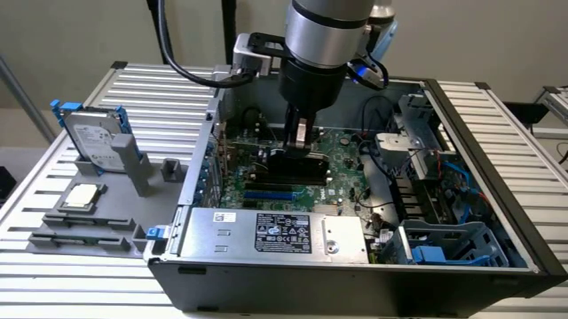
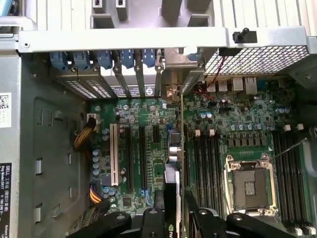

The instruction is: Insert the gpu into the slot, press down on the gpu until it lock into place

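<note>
A slatted metal table carries an open computer case, and the robot arm reaches down into it from above. Along the near wall of the case lies a silver box with a black label, and behind it the green board covers the case floor. On the exterior view's left, outside the case, a grey drive in a blue frame stands upright in a grey holder. The gripper has its jaws closed narrowly on the top edge of the black card, which stands on edge over the middle of the board. In the wrist view the card is seen edge-on between the two black fingers, running towards the back wall of the case, beside the black memory strips. The blue slot lies uncovered on the board just in front of the card, between it and the silver box; whether the card's lower edge touches the board cannot be told. The bare processor socket sits beyond the memory strips
</note>
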Robot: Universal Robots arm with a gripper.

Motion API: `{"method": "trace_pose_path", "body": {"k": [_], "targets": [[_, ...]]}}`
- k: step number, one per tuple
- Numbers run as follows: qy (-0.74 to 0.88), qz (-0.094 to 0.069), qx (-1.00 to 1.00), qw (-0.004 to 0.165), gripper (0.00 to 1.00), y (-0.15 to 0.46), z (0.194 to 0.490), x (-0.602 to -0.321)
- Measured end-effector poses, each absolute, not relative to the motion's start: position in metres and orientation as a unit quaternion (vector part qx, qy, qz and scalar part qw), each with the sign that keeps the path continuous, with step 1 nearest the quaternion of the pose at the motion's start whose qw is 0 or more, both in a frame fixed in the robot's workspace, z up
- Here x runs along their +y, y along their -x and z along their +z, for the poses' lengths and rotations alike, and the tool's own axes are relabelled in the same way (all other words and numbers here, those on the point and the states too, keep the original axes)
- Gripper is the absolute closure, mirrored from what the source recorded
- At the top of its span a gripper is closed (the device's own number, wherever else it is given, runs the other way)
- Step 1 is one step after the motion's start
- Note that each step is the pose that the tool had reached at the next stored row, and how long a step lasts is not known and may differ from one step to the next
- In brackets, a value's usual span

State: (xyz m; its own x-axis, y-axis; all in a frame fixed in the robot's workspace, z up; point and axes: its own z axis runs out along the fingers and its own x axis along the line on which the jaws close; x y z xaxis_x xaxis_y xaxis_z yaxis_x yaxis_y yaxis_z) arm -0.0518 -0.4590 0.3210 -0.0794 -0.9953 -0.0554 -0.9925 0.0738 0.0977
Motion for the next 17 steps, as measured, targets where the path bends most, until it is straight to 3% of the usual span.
{"method": "trace_pose_path", "body": {"k": [17], "targets": [[-0.678, -0.055, -0.733, 0.012, 0.74, 0.064, 0.290, -0.459]]}}
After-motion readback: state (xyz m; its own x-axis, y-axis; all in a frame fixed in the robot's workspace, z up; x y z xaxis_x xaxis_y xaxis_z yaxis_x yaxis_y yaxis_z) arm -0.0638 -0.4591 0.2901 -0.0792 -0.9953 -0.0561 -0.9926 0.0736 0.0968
